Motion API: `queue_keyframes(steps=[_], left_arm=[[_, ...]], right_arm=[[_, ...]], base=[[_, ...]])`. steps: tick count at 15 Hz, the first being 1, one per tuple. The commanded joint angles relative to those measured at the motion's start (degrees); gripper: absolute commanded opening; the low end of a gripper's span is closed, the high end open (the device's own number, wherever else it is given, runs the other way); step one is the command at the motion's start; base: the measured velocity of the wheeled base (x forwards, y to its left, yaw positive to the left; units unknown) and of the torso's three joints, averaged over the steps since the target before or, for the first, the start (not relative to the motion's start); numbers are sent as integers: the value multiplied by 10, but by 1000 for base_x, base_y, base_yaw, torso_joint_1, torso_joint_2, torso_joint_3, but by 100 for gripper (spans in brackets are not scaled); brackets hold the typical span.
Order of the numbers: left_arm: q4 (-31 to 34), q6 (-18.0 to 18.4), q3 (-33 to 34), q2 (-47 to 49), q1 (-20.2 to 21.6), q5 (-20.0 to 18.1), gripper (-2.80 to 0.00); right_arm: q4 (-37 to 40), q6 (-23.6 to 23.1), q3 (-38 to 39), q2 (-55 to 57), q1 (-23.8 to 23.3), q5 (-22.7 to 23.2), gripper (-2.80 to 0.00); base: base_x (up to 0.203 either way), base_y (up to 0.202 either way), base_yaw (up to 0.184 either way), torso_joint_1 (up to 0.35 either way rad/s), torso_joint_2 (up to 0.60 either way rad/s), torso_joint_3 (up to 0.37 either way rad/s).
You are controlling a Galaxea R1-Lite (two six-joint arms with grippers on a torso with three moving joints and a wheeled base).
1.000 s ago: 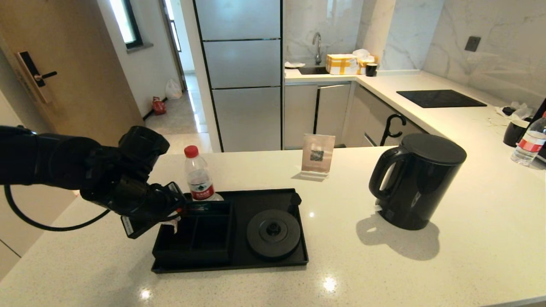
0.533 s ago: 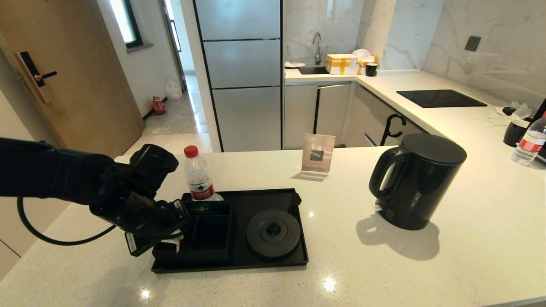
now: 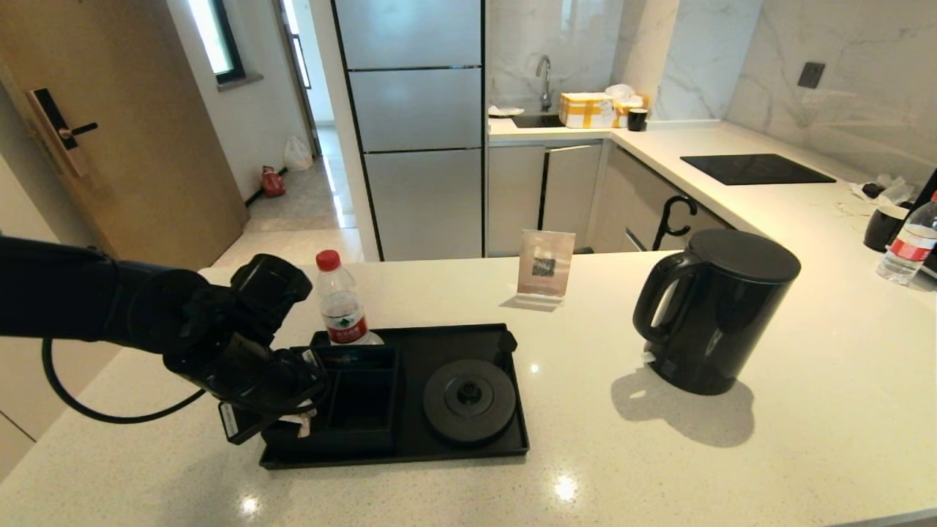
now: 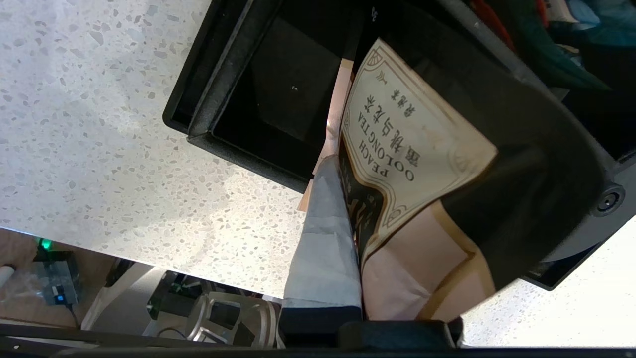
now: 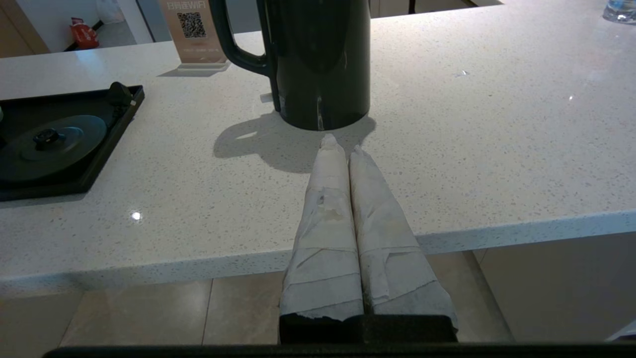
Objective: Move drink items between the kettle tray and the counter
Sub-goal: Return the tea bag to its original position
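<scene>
My left gripper (image 3: 299, 419) is shut on the black-and-beige tea sachet (image 4: 407, 144), which reads "PEACH OOLONG TEA". It hangs low over the near left corner of the divided compartment box (image 3: 351, 432) on the black kettle tray (image 3: 410, 460). One taped finger (image 4: 325, 233) shows against the sachet; the other is hidden behind it. The round kettle base (image 3: 468, 399) is bare. The black kettle (image 3: 714, 315) stands upright on the counter (image 3: 585, 483) to the right of the tray. My right gripper (image 5: 343, 144) is shut and empty at the counter's near edge, pointing at the kettle (image 5: 323, 54).
A red-capped water bottle (image 3: 340, 304) stands at the tray's far left corner, close to my left arm. A QR sign stand (image 3: 545, 267) sits behind the tray. A cooktop (image 3: 754, 168), a black mug (image 3: 882, 227) and another bottle (image 3: 908, 245) are at the far right.
My left gripper has come down and a little to the right with the sachet, ending low over the compartment box's left corner. The kettle and the right arm have not moved.
</scene>
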Motion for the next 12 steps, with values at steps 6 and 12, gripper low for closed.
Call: queue_keyframes(steps=[6,12], left_arm=[[2,-3,0,-3,0,-5,-280],[2,-2,2,-8,0,-3,0]], right_arm=[[0,0,0,1,0,-1,-280],[0,0,0,1,0,-1,-280]], base=[[0,0,0,0,0,0],[0,0,0,0,0,0]])
